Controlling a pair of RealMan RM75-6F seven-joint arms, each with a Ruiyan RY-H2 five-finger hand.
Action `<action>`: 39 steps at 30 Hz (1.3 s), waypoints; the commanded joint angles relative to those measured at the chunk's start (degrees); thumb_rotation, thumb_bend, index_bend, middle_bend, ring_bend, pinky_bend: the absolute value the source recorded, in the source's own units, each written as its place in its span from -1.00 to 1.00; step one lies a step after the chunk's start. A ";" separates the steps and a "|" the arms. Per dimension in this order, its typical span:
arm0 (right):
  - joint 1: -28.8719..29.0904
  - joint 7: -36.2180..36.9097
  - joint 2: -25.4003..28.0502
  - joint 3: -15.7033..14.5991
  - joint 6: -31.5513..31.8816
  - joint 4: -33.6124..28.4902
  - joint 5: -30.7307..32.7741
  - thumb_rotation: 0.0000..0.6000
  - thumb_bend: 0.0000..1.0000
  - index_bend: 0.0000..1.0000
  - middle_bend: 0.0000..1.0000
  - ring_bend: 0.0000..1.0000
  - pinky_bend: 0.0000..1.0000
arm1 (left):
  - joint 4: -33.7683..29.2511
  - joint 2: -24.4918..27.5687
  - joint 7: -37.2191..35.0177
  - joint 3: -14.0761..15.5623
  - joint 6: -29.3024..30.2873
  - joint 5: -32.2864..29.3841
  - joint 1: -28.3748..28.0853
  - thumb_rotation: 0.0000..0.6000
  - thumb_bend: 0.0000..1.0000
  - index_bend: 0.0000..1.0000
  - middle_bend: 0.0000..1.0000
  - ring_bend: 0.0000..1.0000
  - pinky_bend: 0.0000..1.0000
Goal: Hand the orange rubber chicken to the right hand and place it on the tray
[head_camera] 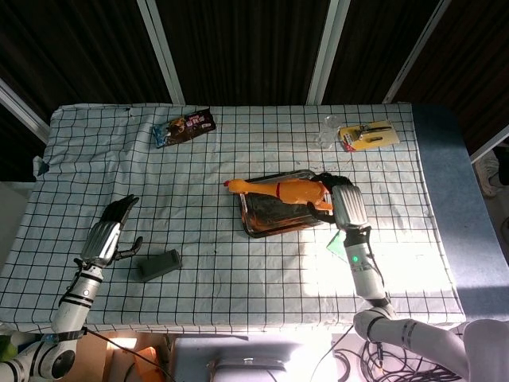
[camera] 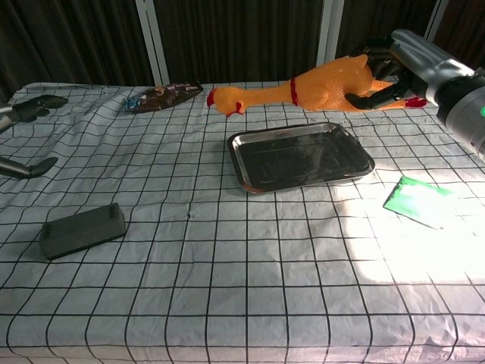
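Observation:
My right hand grips the orange rubber chicken by its body and holds it in the air above the metal tray. The chicken's head points left, past the tray's far left corner. My left hand is open with its fingers spread, far off at the left side of the table, holding nothing. In the chest view only its fingertips show at the left edge.
A dark grey block lies near my left hand. A green card lies right of the tray. A snack packet, a clear cup and a yellow package sit along the far edge.

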 commanded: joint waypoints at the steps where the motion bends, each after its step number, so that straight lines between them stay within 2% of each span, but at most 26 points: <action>1: 1.58 12.50 -8.77 1.19 -2.64 16.70 -1.25 1.00 0.07 1.00 0.81 0.43 -0.38 | 0.56 0.04 0.39 0.18 -1.68 -1.34 -0.03 1.00 -0.19 -1.00 -1.00 -1.00 -1.00; 5: 3.28 16.55 -14.30 0.92 -3.14 27.73 -2.73 1.00 0.07 1.00 0.81 0.42 -0.38 | 1.44 -0.19 0.40 0.11 -2.15 -1.71 -0.02 1.00 -0.19 -1.00 -1.00 -1.00 -1.00; 8: 4.52 18.97 -17.43 1.36 -4.23 33.53 -2.83 1.00 0.07 1.00 0.81 0.37 -0.38 | 2.08 -0.35 -0.30 0.16 -2.78 -1.77 -0.09 1.00 -0.19 -1.00 -1.00 -1.00 -1.00; 13: 6.58 21.63 -21.00 1.35 -6.86 39.87 -3.41 1.00 0.06 1.00 0.81 0.22 -0.41 | 2.88 -0.38 -0.81 0.30 -3.31 -1.80 0.00 1.00 -0.19 -1.00 -1.00 -1.00 -1.00; 15: 7.02 21.55 -21.57 0.66 -8.31 40.99 -3.95 1.00 0.04 0.92 0.77 0.12 -0.48 | 3.07 -0.39 -1.10 0.26 -3.35 -1.77 0.04 1.00 -0.19 -1.00 -1.00 -1.00 -1.00; 18: 7.26 20.82 -21.77 -0.83 -10.29 41.89 -5.13 1.00 -0.04 0.59 0.53 -0.12 -0.66 | 3.28 -0.35 -1.66 0.24 -3.44 -1.66 0.11 1.00 -0.19 -1.00 -1.00 -1.00 -1.00; 21: 7.24 20.81 -21.06 -2.06 -13.17 41.60 -5.89 1.00 -0.12 0.00 0.11 -0.48 -0.90 | 3.44 -0.21 -2.02 0.38 -3.48 -1.42 0.22 1.00 -0.19 -1.00 -1.00 -1.00 -1.00; 23: 7.15 21.41 -20.32 -2.45 -14.39 40.95 -6.17 1.00 -0.17 -0.54 -0.26 -0.79 -1.00 | 3.46 -0.07 -2.25 0.47 -3.46 -1.26 0.32 1.00 -0.19 -1.00 -1.00 -1.00 -1.00; 25: 7.02 21.57 -19.87 -2.46 -14.23 41.02 -6.39 1.00 -0.22 -0.88 -0.48 -0.95 -1.00 | 3.47 0.10 -2.53 0.52 -3.35 -1.08 0.44 1.00 -0.19 -1.00 -1.00 -1.00 -1.00; 26: 6.97 21.79 -19.66 -2.53 -14.29 41.01 -6.52 1.00 -0.25 -0.96 -0.58 -0.99 -1.00 | 3.49 0.16 -2.64 0.53 -3.37 -1.02 0.46 1.00 -0.19 -1.00 -1.00 -1.00 -1.00; 29: 7.01 22.31 -19.07 -2.43 -14.24 40.90 -6.74 1.00 -0.35 -1.00 -0.76 -1.00 -1.00 | 3.53 0.26 -2.98 0.51 -3.47 -0.94 0.47 1.00 -0.19 -1.00 -1.00 -1.00 -1.00; 39: 6.50 23.84 -16.20 -2.69 -12.55 38.26 -7.98 1.00 -0.59 -1.00 -0.99 -1.00 -1.00 | 3.33 0.67 -3.77 0.49 -3.14 -0.31 0.58 1.00 -0.19 -1.00 -1.00 -1.00 -1.00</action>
